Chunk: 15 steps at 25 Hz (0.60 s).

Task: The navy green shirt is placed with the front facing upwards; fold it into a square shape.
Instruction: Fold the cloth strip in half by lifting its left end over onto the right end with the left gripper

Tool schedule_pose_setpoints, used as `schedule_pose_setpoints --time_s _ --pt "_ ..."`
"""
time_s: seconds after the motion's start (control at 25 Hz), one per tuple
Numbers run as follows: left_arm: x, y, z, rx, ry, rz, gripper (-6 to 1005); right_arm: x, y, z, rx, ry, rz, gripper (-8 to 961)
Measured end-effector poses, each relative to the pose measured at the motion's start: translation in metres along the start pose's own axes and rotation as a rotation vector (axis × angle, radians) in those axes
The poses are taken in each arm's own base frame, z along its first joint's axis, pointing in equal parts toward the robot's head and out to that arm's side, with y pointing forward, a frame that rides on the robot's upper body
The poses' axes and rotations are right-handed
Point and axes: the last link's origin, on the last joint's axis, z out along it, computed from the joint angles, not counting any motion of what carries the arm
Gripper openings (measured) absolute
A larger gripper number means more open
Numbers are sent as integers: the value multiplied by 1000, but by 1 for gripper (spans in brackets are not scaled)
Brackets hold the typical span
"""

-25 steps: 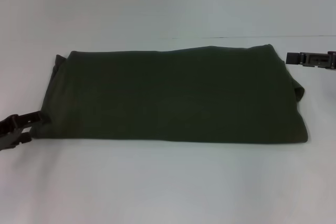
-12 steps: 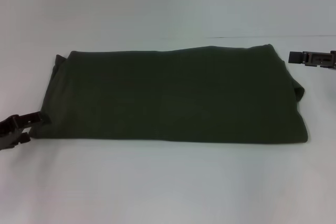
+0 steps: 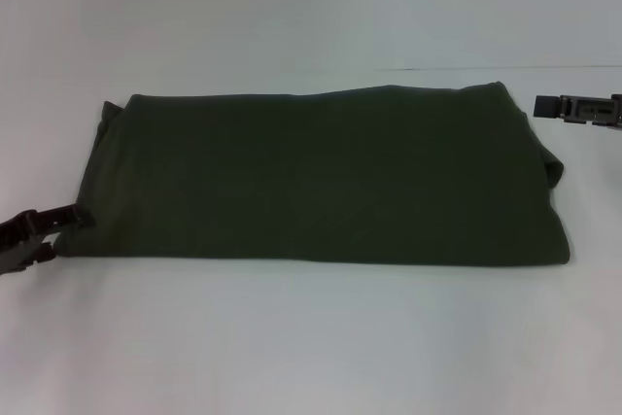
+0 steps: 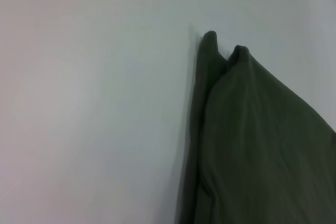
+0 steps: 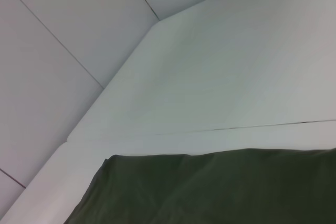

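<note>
- Head view: the navy green shirt (image 3: 316, 177) lies flat on the white table (image 3: 311, 337), folded into a wide rectangle with no lettering showing, only plain dark cloth.
- Its near edge is straight; the far edge rises slightly toward the shirt's right end, where a small fold of cloth bulges out at the side.
- At the shirt's left end, layered edges show as a rounded step.
- Left wrist view: the shirt (image 4: 252, 145) shows 2 small rounded peaks of cloth at one corner, with layers stacked along the edge against the table (image 4: 89, 103).
- Right wrist view: a corner of the shirt (image 5: 210, 187) lies on the table (image 5: 220, 77), short of a thin seam line in the surface.
- The left gripper (image 3: 60, 232) sits low at the shirt's left near corner, its 2 fingers apart, the upper tip just touching the cloth edge.
- The right gripper (image 3: 544, 106) hovers just beside the shirt's right far corner, apart from the cloth; I cannot tell how its jaws stand.
</note>
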Motion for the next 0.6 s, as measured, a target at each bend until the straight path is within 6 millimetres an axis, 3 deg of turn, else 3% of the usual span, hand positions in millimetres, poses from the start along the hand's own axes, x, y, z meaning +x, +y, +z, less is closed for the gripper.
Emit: schedule_pose_setpoints --time_s 0.32,0.6 --pt "3 5 3 -11 7 5 884 -2 1 1 -2 -4 -3 924" --pt "9 21 15 -49 -8 37 883 -3 1 1 0 -6 -4 924"
